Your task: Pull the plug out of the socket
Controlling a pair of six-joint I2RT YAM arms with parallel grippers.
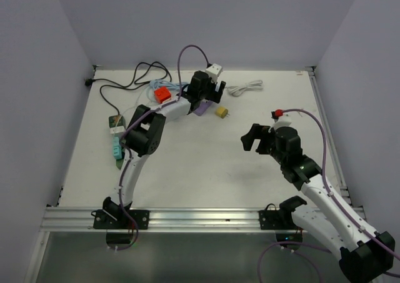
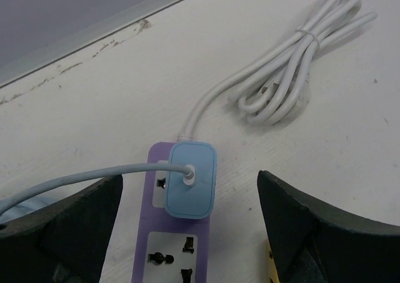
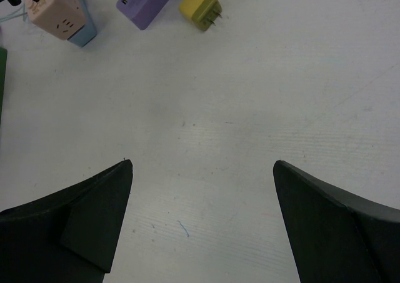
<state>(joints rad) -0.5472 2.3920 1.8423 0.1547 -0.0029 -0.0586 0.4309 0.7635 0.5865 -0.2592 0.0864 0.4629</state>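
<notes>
At the far side, the blue plug (image 2: 191,170) sits in the purple power strip (image 2: 164,248), unpulled; left claw (image 2: 189,186) hovers wide around it, right claw (image 3: 203,223) wide, empty, nearer.

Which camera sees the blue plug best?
Left wrist: the blue plug sits big and centred in the purple power strip. From the top the left tool hides it; the right wrist shows only the strip's end.

Plug (image 2: 190,180) sits in the far-end socket of power strip (image 2: 164,252), its lead running off left. Strip's cord goes back-right to coiled cable (image 2: 294,77). Pronged adapter (image 1: 221,112) just right of strip. Left gripper (image 1: 209,95) above strip, fingers either side; right gripper (image 1: 251,139) well apart, nearer, to the right.
</notes>
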